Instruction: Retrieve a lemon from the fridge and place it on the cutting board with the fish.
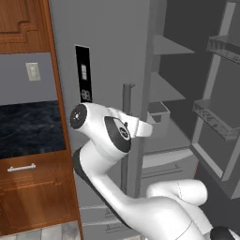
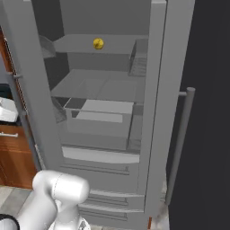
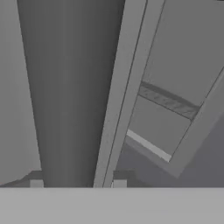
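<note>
Matt grey fridge with smooth metal-look bar handle, glossy black display panel, smooth bright yellow lemon, polished reddish wood cabinets, glossy dark marbled countertop

Lemon on shelf inside fridge (upper).

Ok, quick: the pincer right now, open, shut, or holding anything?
Pincer: open, tips standing either side of the fridge door handle with a gap on one side; nothing gripped.
</note>
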{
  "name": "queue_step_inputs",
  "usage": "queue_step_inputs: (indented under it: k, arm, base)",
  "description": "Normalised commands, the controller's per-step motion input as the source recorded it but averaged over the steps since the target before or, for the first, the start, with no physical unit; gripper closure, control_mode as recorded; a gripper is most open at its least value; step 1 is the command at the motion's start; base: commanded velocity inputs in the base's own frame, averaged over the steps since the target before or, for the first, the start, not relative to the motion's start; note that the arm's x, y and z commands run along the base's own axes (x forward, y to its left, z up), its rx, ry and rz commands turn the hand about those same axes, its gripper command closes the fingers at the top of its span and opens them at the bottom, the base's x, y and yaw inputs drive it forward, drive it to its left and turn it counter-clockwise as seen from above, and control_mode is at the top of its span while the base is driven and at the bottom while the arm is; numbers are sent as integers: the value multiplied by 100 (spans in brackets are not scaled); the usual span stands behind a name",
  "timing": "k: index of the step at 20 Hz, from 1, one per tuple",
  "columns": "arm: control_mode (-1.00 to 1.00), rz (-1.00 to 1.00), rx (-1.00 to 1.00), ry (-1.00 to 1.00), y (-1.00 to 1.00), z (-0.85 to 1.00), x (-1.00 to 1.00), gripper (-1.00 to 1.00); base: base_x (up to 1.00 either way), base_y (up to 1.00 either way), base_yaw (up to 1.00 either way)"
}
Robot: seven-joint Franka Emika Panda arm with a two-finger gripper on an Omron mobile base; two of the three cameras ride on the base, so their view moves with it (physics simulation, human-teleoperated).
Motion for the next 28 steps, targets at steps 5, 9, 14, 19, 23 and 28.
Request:
queue_step_inputs:
  k: [5,9,14,19,23,28]
  arm:
    - [-100,-29,-3,2,36,-4,-34,100]
    - [-100,-9,-1,0,18,0,-1,-100]
    - [-100,0,0,0,3,-3,0,-100]
    - [-100,0,0,0,20,-3,-19,-100]
    - [-100,0,0,0,-1,5,-68,-100]
    - [-100,-2,10,3,-52,5,-99,-100]
  base:
    - [0,0,0]
    - [0,0,0]
    - [0,0,0]
    - [0,0,0]
    - [0,0,0]
    - [0,0,0]
